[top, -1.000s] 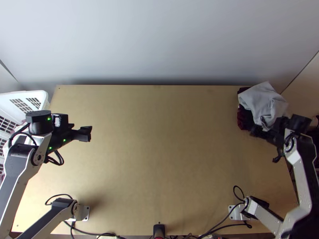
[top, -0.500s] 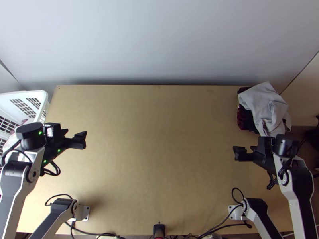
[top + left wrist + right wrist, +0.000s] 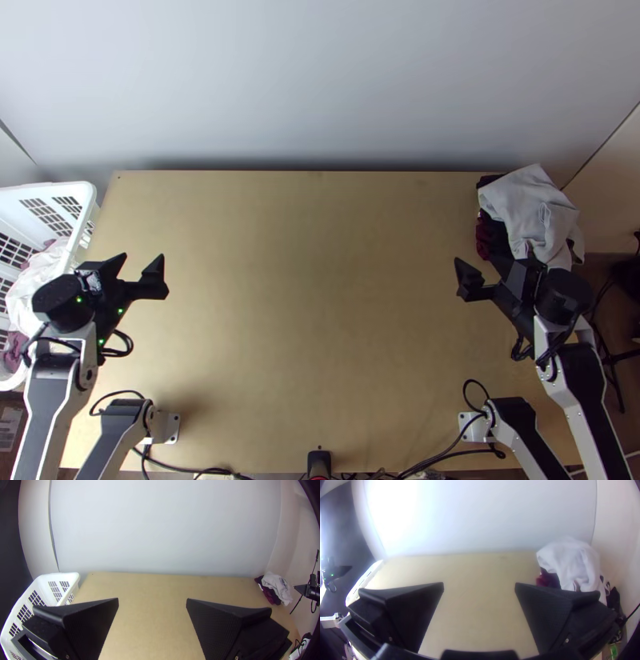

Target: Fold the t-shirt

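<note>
top: soft shadows | right wrist: wall (image 3: 395,513) glare | 2 wrist views: edges bent

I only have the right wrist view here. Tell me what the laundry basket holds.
Observer: In the top view, white cloth lies bunched in the basket, with some purple cloth near it.
Operator: Now report the left gripper; it's just a small dark shape to me.
Observer: The left wrist view shows its two fingers wide apart, with nothing held between them.
</note>
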